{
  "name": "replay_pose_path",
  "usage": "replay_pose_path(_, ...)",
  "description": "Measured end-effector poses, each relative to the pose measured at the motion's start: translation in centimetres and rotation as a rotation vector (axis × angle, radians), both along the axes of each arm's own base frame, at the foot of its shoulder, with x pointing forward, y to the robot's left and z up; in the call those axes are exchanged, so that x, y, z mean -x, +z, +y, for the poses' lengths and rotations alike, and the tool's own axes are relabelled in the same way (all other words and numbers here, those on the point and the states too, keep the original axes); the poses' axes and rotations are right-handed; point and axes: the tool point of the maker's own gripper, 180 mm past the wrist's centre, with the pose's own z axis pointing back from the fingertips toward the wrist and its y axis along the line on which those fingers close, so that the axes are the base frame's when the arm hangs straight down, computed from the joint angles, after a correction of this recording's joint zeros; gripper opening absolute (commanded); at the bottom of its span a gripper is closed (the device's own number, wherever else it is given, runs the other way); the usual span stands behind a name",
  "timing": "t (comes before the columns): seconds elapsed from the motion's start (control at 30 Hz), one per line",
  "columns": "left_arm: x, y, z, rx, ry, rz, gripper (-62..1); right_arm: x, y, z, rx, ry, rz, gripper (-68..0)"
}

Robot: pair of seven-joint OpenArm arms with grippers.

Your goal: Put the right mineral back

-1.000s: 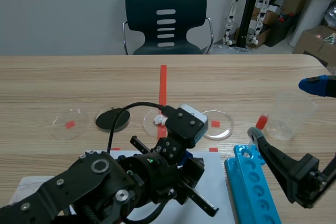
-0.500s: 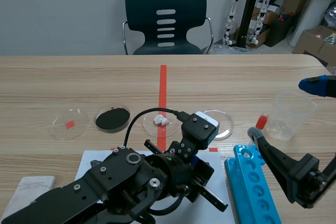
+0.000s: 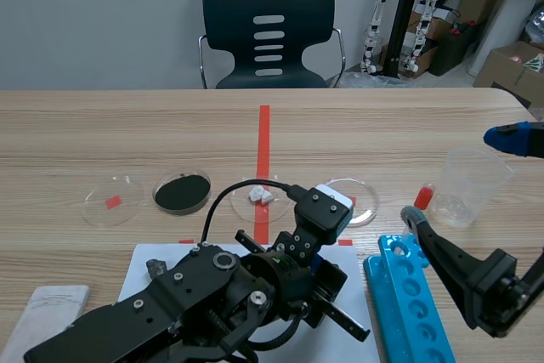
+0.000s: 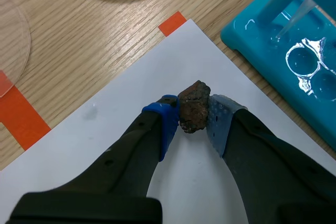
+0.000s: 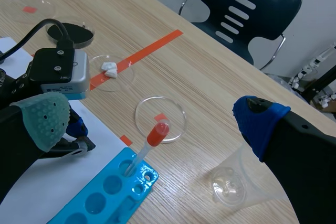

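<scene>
Low in the frame's middle, the left gripper (image 4: 194, 115) is clamped narrowly on the brown mineral (image 4: 193, 107), over the paper (image 4: 105, 129): picked up, I'd say, but not yet returned. The right gripper (image 5: 151, 115), lower right, gapes wide, holding nothing. Farther, right of centre, sits an empty dish (image 3: 374, 203); the mineral's home is likely the paper.

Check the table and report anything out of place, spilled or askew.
Nothing is spilled. The brown mineral is out of any dish, pinched in the left gripper above the white paper. The red-capped dropper leans tilted in the blue rack.
</scene>
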Motion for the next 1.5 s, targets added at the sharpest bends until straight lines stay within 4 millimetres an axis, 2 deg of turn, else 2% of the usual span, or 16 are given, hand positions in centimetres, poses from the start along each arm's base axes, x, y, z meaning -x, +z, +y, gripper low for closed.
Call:
replay_pose_path(0.1,-0.1,0.0,0.0,-0.001,0.003,-0.001,-47.4,0.0,0.0,0.0,0.0,0.0,0.0,0.4)
replay_pose_path(0.23,-0.2,0.0,0.3,-0.006,0.019,-0.004,-39.5,0.0,0.0,0.0,0.0,0.0,0.0,0.4)
replay_pose_path(0.43,-0.6,0.0,0.7,-0.016,0.051,-0.011,-31.1,0.0,0.0,0.0,0.0,0.0,0.0,0.4)
replay_pose_path(0.7,-0.6,0.0,0.7,-0.016,0.05,-0.01,-9.4,0.0,0.0,0.0,0.0,0.0,0.0,0.4)
replay_pose_path(0.87,-0.6,0.0,0.7,-0.016,0.05,-0.01,1.4,0.0,0.0,0.0,0.0,0.0,0.0,0.4)
replay_pose_path(1.17,-0.6,0.0,1.2,-0.024,0.037,-0.015,1.4,0.0,0.0,0.0,0.0,0.0,0.0,0.4)
replay_pose_path(1.27,-0.7,1.5,1.7,-0.008,0.033,-0.054,1.4,0.0,0.0,0.0,0.0,0.0,0.0,0.4)
replay_pose_path(1.5,0.4,6.6,2.5,0.062,-0.002,-0.162,1.4,0.0,0.0,0.0,0.0,0.0,0.0,0.4)
